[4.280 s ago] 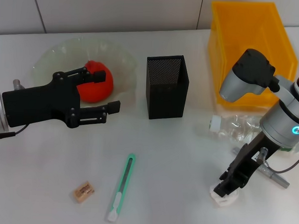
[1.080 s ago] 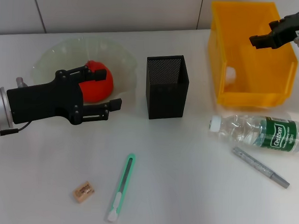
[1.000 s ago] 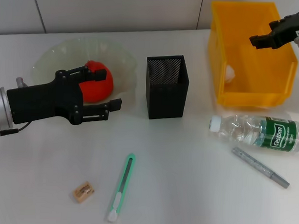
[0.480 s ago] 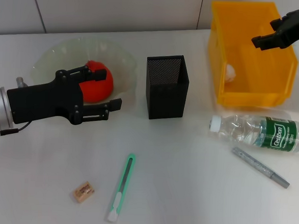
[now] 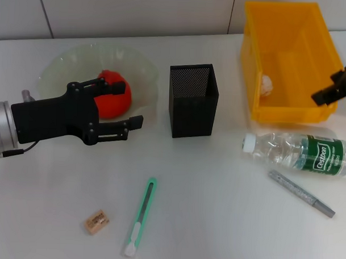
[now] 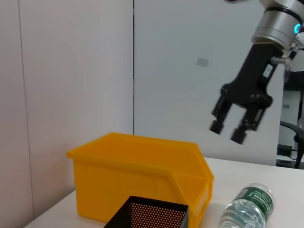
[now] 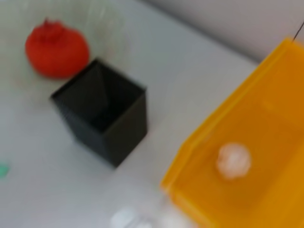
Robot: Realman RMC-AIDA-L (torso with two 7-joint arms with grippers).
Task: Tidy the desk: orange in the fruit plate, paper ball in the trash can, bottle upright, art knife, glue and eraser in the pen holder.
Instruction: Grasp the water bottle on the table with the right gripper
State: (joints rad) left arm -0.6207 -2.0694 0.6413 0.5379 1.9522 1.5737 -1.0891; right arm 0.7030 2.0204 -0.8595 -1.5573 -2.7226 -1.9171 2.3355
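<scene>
The orange (image 5: 112,100) lies in the clear fruit plate (image 5: 64,66). My left gripper (image 5: 124,105) is open at the orange's near side and holds nothing. The paper ball (image 5: 267,83) rests inside the yellow bin (image 5: 298,114) that serves as the trash can. My right gripper (image 6: 227,132) hangs open and empty in the air by the bin's right front corner, above the bottle (image 5: 300,152), which lies on its side. The green art knife (image 5: 140,216), the tan eraser (image 5: 96,222) and the grey glue stick (image 5: 301,193) lie on the table. The black mesh pen holder (image 5: 192,100) stands at the centre.
The wall runs behind the table's far edge. The bin (image 7: 247,142) sits just right of the pen holder (image 7: 102,111), and the bottle lies directly in front of the bin.
My right gripper carried the paper ball from the table to the bin, let it go there, and has since moved from over the bin's far right toward its right front corner. The left arm barely moved.
</scene>
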